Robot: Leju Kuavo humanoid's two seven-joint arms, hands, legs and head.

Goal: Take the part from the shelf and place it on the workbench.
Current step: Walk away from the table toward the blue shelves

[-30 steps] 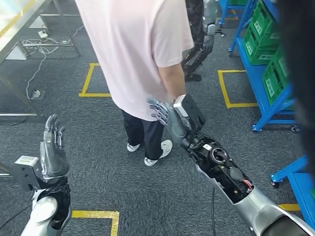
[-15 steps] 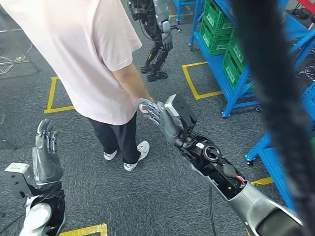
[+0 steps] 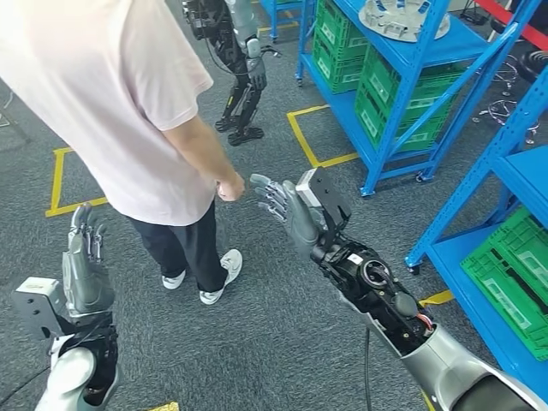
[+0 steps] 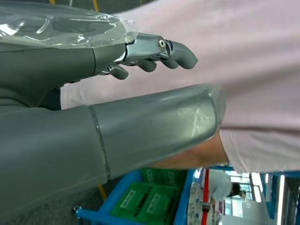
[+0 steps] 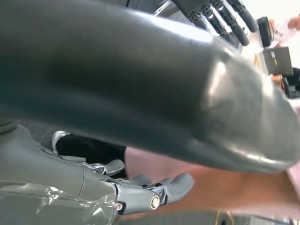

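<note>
A round, flat, silver-grey metal part with blue-edged cut-outs (image 3: 399, 17) lies on the top board of a blue steel shelf (image 3: 413, 56), well beyond the right robot hand (image 3: 284, 205) and off to its right. Green slatted plastic crates (image 3: 381, 103) fill the shelf's lower boards.

The right robot hand reaches forward on its silver arm, fingers spread and holding nothing. Just past its fingertips is the closed fist of a person in a pale pink T-shirt (image 3: 110, 103), dark trousers and white shoes; fist and fingertips are near but apart. The left robot hand (image 3: 84, 265) is raised upright, low and near the robot's body, fingers loosely apart and empty.

The floor is dark grey carpet (image 3: 271, 317) marked with yellow taped squares (image 3: 317, 145). Ahead of the right robot hand, beyond the person, stand the legs of another dark humanoid robot (image 3: 239, 68). To the right robot hand's right, a second blue shelf holds another green crate (image 3: 510, 274).
</note>
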